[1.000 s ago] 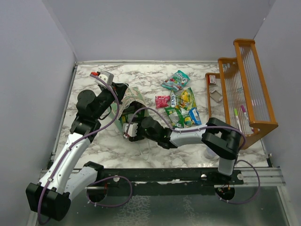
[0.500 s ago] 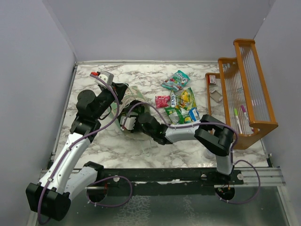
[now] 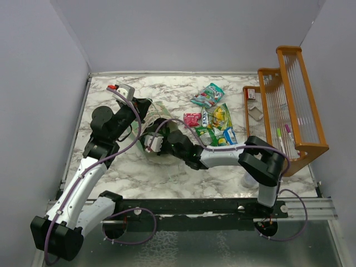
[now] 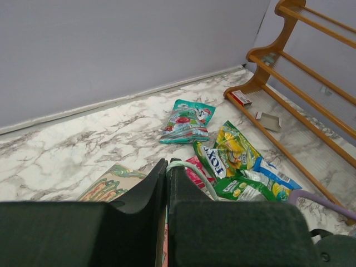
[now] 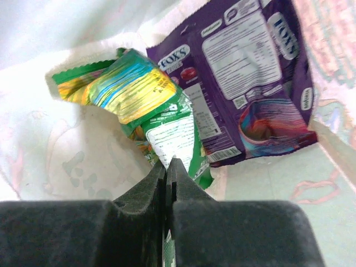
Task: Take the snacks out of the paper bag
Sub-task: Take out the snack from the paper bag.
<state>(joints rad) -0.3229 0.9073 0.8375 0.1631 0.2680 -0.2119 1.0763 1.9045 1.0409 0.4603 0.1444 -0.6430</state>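
The paper bag [image 3: 159, 113] lies on its side left of centre, with my left gripper [image 3: 146, 109] shut on its pale cord handle. My right gripper [image 3: 152, 142] reaches into the bag's mouth. In the right wrist view it is shut [image 5: 168, 162] on the corner of a green-yellow snack packet [image 5: 150, 105] against the bag's white inside [image 5: 78, 161]. A purple packet [image 5: 256, 78] lies beside it in the bag. Out on the table are a teal packet [image 3: 208, 95], a red one [image 3: 192, 119] and a green-yellow and blue pile [image 3: 219, 130].
The orange wooden rack [image 3: 292, 105] stands along the right edge, with small cards [image 3: 256, 111] at its foot. The right arm stretches across the table's middle, just in front of the pile of packets. Grey walls close in the back and both sides.
My right gripper moved a little further into the bag's mouth and closed from open onto the green-yellow packet. The left gripper kept its hold on the bag and stayed in place.
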